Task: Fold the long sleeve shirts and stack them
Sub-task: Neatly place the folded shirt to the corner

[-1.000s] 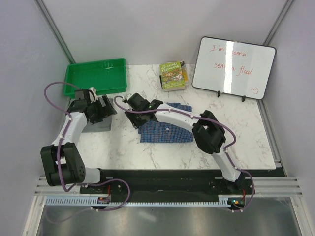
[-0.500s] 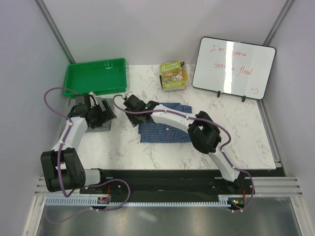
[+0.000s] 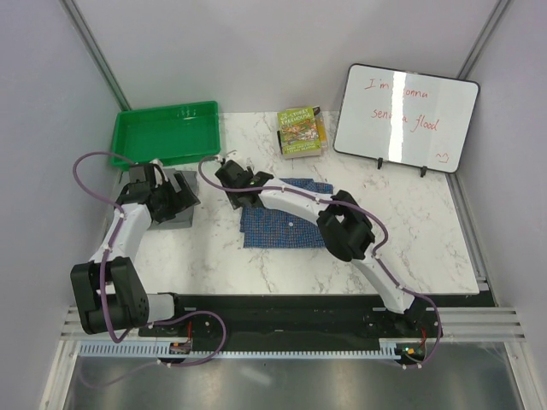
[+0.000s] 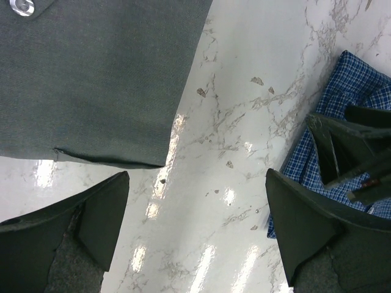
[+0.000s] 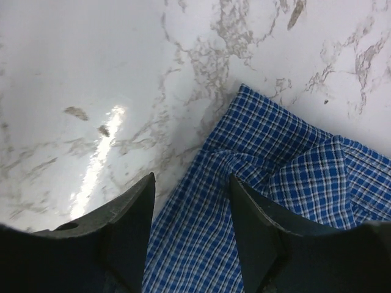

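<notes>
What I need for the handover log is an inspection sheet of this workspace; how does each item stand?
Surface: white marble table, glossy.
Job's things: blue check shirt folded mid-table; grey shirt folded at left; apart, not stacked.
Clutter: green tray, book and whiteboard along the far edge.
Hands: left hand open by the grey shirt's edge; right hand closing at the blue shirt's corner.
Cables: purple cables loop along both arms.
Surroundings: plain pale walls; nothing else seen.

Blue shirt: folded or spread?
Folded. The blue shirt lies as a compact rectangle on the table, no sleeves spread out.
</notes>
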`<state>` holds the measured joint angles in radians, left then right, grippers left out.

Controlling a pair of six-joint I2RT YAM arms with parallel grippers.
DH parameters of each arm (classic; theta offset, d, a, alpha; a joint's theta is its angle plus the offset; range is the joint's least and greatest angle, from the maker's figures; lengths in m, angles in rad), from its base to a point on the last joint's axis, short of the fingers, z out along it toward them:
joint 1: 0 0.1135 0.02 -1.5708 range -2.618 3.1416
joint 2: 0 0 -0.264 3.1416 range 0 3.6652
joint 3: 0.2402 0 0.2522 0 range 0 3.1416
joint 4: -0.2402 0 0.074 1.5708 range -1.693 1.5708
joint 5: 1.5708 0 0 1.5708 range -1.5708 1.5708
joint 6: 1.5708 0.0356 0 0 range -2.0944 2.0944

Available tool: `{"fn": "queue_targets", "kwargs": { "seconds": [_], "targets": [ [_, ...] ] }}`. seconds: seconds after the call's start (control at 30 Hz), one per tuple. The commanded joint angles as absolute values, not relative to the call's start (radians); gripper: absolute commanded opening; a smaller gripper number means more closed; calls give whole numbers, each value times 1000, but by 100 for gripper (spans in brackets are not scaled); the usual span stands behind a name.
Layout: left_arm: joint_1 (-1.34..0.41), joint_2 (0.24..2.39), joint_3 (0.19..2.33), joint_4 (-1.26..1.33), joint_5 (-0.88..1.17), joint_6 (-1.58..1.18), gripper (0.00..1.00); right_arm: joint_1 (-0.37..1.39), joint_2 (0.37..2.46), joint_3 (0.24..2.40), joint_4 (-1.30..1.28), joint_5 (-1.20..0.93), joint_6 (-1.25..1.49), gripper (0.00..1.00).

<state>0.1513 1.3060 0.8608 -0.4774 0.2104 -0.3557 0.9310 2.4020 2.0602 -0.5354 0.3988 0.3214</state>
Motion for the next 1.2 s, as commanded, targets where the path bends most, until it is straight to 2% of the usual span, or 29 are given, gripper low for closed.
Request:
{"fn": "queue_targets", "kwargs": {
  "seconds": [0.0,0.1,0.17,0.2,0.23,0.33,0.37,0.4,0.47,0.57,0.93,1.17],
  "targets": [
    [158,1289,856,-452,195,-393,99,905,2453,2086,-534,425,351,59],
    [158,1289,845,-462,210,-394,99,891,2467,2062,-537,404,368,58],
    [158,1287,836,-466,244,-394,99,871,2477,2043,-543,373,388,50],
    [158,1285,824,-466,265,-391,99,864,2477,2039,-545,356,391,45],
    [158,1279,815,-466,287,-390,99,856,2479,2030,-549,307,394,32],
    [160,1267,772,-445,420,-367,98,824,2436,2006,-545,223,406,8],
    [158,1267,737,-411,499,-365,97,807,2427,2008,-546,201,410,2],
    [158,1267,718,-387,549,-362,96,798,2418,2005,-545,183,422,0],
    [153,1282,672,-313,699,-350,96,776,2384,2005,-535,123,431,0],
    [118,1310,614,-165,747,-411,93,747,2333,1971,-499,32,466,0],
    [-98,1601,615,360,783,-603,97,730,2235,1861,-445,-67,537,0],
    [-136,1787,577,681,830,-787,99,726,2209,1844,-443,-77,540,0]
  ]
}}
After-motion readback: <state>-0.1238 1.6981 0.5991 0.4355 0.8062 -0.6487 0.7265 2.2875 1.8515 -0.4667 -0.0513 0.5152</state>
